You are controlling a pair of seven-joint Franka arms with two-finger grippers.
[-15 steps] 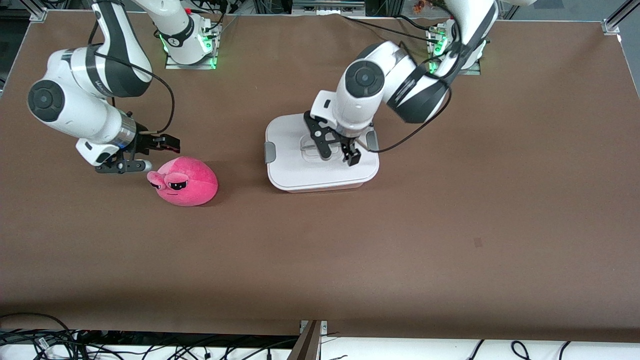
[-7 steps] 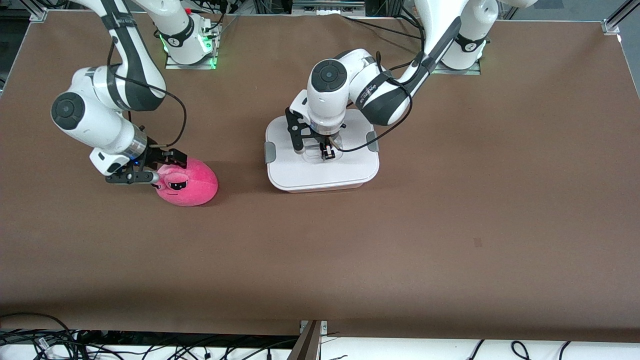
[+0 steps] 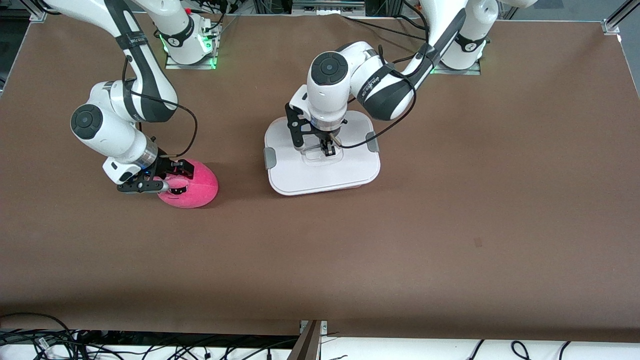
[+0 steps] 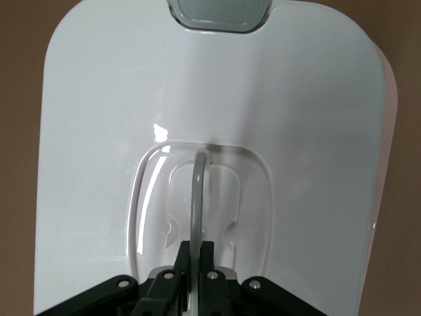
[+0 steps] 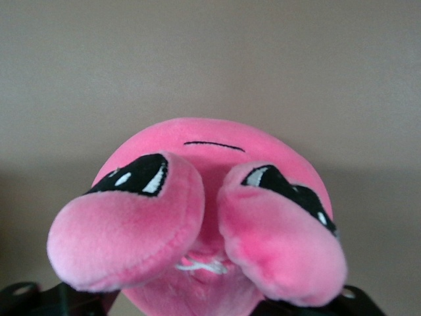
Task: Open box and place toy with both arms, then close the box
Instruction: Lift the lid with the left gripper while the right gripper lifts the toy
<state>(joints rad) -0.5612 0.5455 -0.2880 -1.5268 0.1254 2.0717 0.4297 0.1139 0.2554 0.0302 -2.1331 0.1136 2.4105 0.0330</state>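
Nearest my front camera sits the toy, on the bench toward the right arm's end, face turned to that arm. My right pincer is down at the toy's face end; in the right wrist view the two bulging eyes fill the space between the black finger tips at either side, so the fingers stand apart around the eye end of the plush, not yet squeezed onto it as far as I can see. I judge that end was chosen because the eyes stick out and give soft fabric to pinch, leaving the round body free to hang. A little farther from the camera, nearer mid-bench, is the box, lid on, with a grey clip at each short side. My left pincer sits down in the lid's recessed centre, fingers brought together on the thin handle, which stands up edgewise between them in the left wrist view. That grip makes sense: the handle is the only graspable feature on a flat lid, and pulling from the centre should lift it evenly. So I read this as both arms taking hold at once, lid-lifting next, with the toy waiting for an open box.
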